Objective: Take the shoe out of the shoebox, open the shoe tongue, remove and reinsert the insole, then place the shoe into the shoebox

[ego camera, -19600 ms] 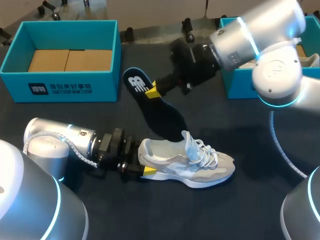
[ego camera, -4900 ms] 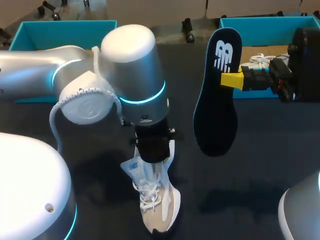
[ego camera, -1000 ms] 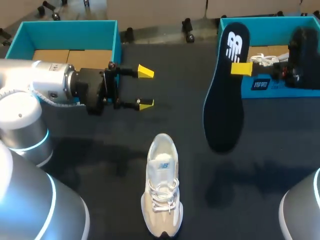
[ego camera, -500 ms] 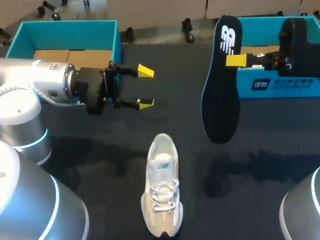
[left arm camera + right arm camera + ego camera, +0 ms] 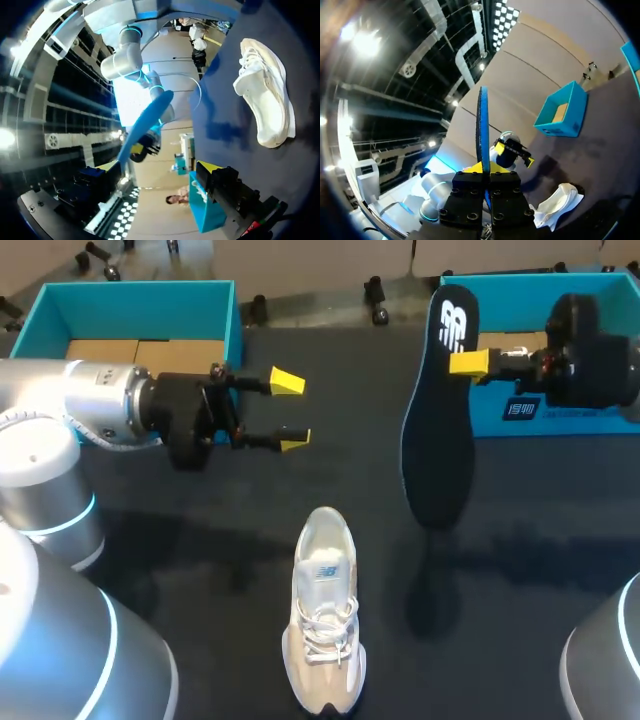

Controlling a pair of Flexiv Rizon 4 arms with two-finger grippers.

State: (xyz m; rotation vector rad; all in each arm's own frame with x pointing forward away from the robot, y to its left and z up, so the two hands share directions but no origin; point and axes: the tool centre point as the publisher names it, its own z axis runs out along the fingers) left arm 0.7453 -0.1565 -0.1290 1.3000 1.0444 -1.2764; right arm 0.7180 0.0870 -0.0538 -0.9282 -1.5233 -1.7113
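The white-and-beige mesh sneaker (image 5: 323,620) lies unmoved on the black table cloth (image 5: 520,540), toe toward the robot, outside both boxes. The dark foam insole (image 5: 436,420) hangs logo end up, pinched in the right gripper (image 5: 468,362), and is turned slightly more edge-on than half a second ago. The left gripper (image 5: 291,411), fingers apart and empty, hovers near the teal cardboard shoebox (image 5: 130,300), its wrist rolled a little.

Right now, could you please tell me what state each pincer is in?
Left pincer: open, holding nothing.
Right pincer: shut on the insole.
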